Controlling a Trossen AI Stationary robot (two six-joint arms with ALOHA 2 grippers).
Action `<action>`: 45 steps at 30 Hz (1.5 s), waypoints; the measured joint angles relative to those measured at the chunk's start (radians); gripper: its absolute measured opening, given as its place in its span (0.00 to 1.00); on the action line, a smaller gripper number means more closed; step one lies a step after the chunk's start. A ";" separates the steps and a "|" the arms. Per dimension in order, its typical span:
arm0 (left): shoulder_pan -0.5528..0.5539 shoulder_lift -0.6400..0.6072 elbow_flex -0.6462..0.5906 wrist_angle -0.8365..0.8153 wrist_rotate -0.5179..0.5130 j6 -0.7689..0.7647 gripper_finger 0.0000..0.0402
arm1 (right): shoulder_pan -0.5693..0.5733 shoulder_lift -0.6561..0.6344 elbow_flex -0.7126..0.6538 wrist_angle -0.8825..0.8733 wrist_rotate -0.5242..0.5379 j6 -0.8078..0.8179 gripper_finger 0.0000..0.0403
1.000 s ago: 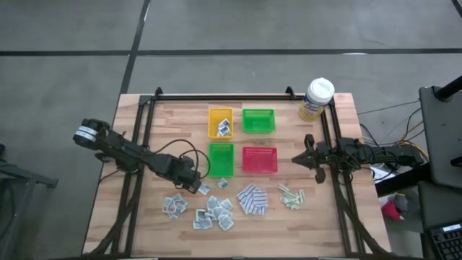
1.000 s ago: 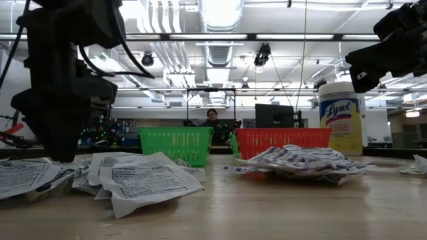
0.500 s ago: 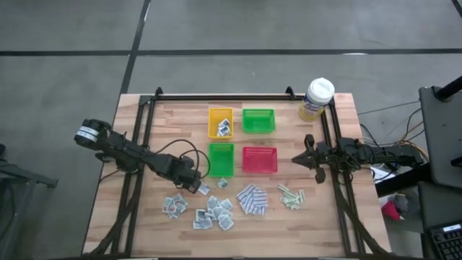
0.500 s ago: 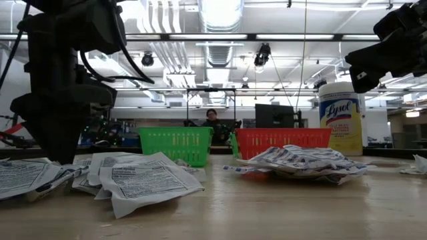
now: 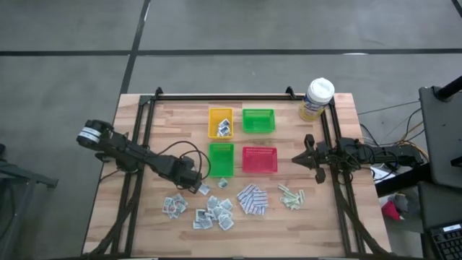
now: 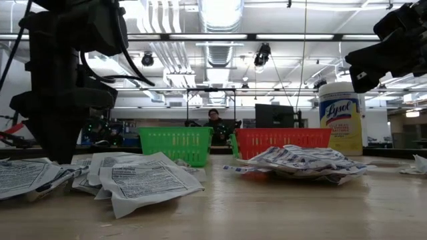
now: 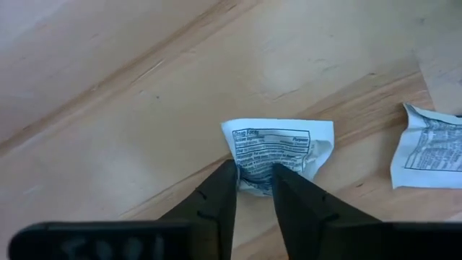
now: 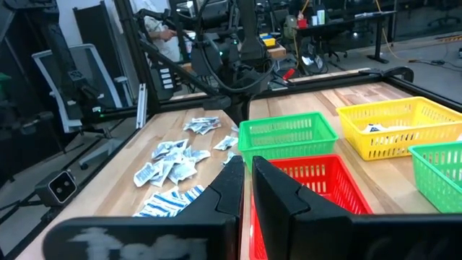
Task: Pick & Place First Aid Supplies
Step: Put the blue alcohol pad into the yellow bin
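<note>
The left gripper (image 7: pixel 254 177) is closing on the edge of a white sachet (image 7: pixel 281 152) lying on the table (image 7: pixel 108 108), just beside the nearer green tray (image 5: pixel 221 159). The right gripper (image 8: pixel 245 173), fingers pressed together, waits near the red tray (image 5: pixel 259 159).

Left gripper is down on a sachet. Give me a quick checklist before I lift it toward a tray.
1. Left gripper astride the white sachet: ok.
2. Jaws fully clamped on it: cannot tell; a gap shows between the fingers.
3. Only one packet between them; the neighbouring sachet lies apart: ok.
4. Yellow tray already holds sachets, with room left: ok.
5. Right gripper parked beside the red tray, away from the left arm's route: ok.
</note>
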 joint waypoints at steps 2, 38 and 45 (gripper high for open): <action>0.000 0.000 0.004 -0.005 -0.006 0.000 0.19 | 0.000 0.000 0.000 0.000 0.000 0.000 0.07; 0.000 -0.008 0.250 -0.243 0.070 0.414 0.00 | 0.000 0.000 0.000 0.000 0.000 0.000 0.07; 0.008 -0.015 0.259 0.063 0.211 0.641 0.00 | 0.000 0.000 0.000 0.000 0.000 0.000 0.07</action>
